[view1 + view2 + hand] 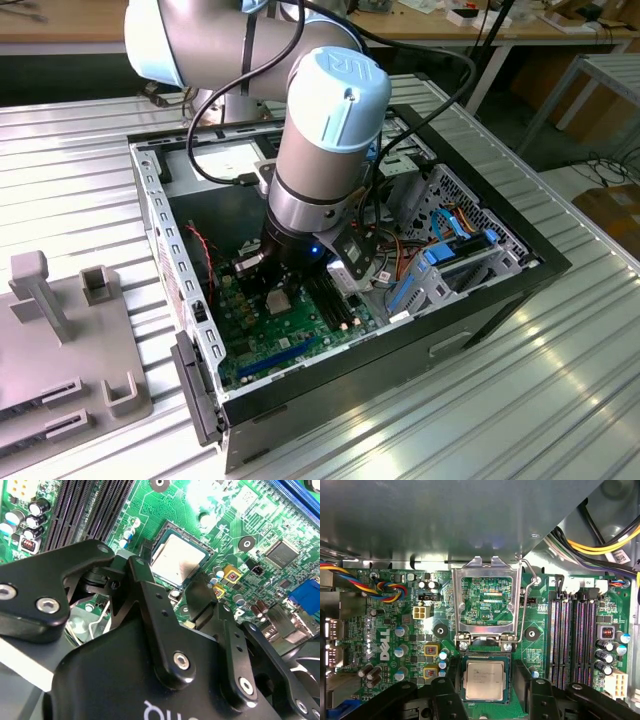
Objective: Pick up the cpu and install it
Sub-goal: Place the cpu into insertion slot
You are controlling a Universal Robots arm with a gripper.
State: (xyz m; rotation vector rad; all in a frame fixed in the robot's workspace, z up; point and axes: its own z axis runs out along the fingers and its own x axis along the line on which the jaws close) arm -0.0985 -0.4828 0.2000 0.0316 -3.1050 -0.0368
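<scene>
The cpu (485, 680), a small square chip with a silver-grey top, lies flat in the black socket on the green motherboard (380, 630); it also appears in the second wrist view (177, 560) and in the exterior view (281, 299). My gripper (486, 681) is low over it inside the computer case (170, 260). Its black fingers (452, 672) stand on either side of the chip with a small gap on each side, open. The socket's metal frame (487, 602) is swung up and open behind the chip.
Long black memory slots (572, 635) run beside the socket. Coloured cables (385, 587) and yellow wires (600, 545) lie at the board's edges. A drive cage with blue parts (450, 250) fills the case's right in the exterior view. A grey fixture (60, 340) sits outside the case.
</scene>
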